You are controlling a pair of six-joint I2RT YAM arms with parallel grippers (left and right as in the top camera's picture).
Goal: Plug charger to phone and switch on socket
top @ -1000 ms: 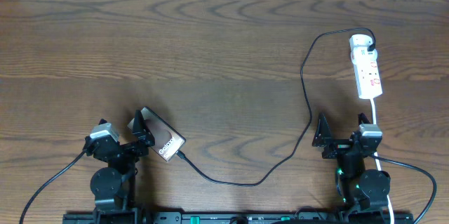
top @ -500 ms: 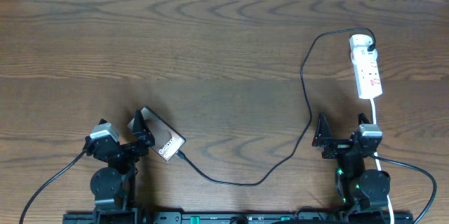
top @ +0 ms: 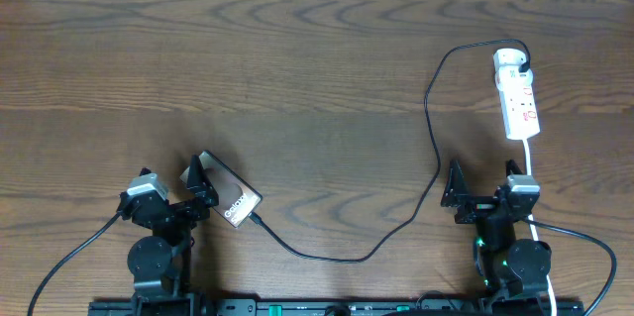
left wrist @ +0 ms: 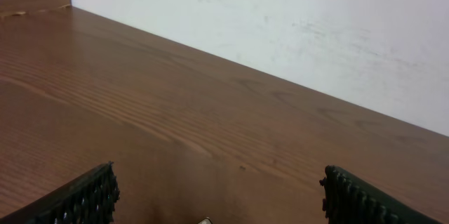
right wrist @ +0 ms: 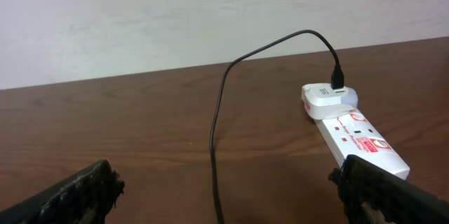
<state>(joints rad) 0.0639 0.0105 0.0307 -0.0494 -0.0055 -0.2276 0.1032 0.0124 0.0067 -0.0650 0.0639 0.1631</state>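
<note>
Your left gripper [top: 168, 172] is held up over the near left edge of the brown wood-grain table [top: 297, 78], and its two black ribbed fingers [left wrist: 84, 199] are standing wide apart with nothing between them. The flat, dark bronze, rectangular phone [top: 226, 197] with white lettering is lying slanted on the table below that gripper's inner finger. Its far corner seems from above to reach that finger, though the two are not touching.

The long thin black charger cable [top: 433, 158] is meeting the phone's near short edge with its connector tip. Whether the tip is fully seated is too small for you to judge. From there the cable is sagging toward you, climbing past your right gripper [top: 483, 175], and looping over into a small white plug adapter [right wrist: 328, 99].

That adapter is sitting in the rounded far end of the white elongated power strip [top: 520, 103] with red marks, which is lying at the far right. The strip's white cord [top: 528, 162] is trailing back toward the right arm. Your right gripper's fingers are also spread fully apart, holding nothing, well short of the strip. The switch position is not readable.
</note>
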